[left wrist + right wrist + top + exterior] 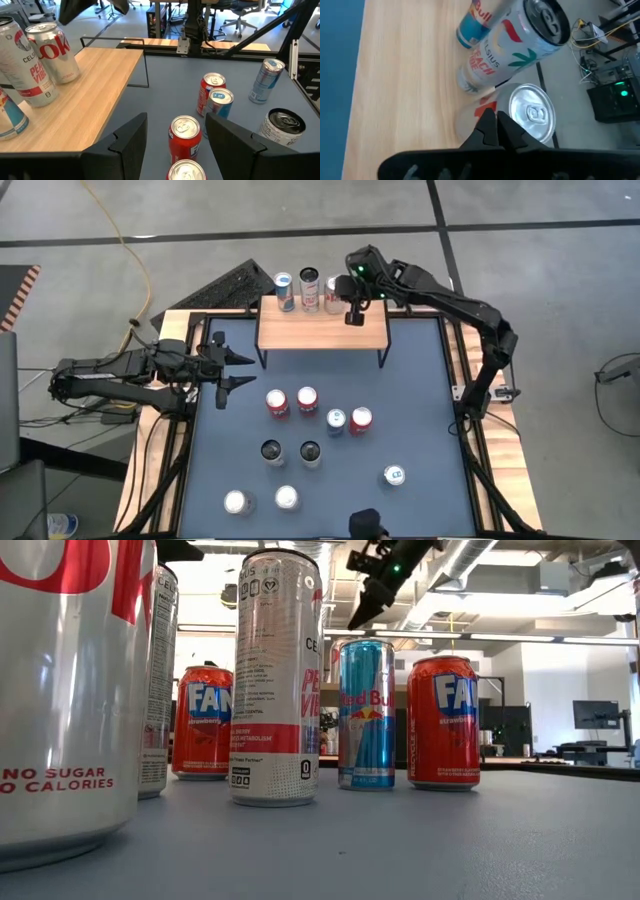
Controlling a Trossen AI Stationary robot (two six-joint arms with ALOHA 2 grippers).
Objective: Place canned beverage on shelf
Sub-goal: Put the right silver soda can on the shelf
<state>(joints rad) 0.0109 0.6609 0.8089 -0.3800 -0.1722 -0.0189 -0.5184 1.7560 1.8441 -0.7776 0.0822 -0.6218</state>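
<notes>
Above the shelf (322, 328), the right gripper (353, 313) hangs with its fingers (492, 131) clenched together and grasping nothing — a silver Coke can (530, 114) stands on the wooden top just beyond the fingertips, at the shelf's back edge. Beside that can stand a tall Celsius can (520, 47) and a Red Bull can (472, 22), all three in a row along the same edge. The left gripper (232, 370) waits over the blue worktop (420, 390) beside the shelf's end, its fingers (127, 142) spread apart and empty — a red can (184, 136) stands on the worktop between and just ahead of them, with further cans beyond it.
</notes>
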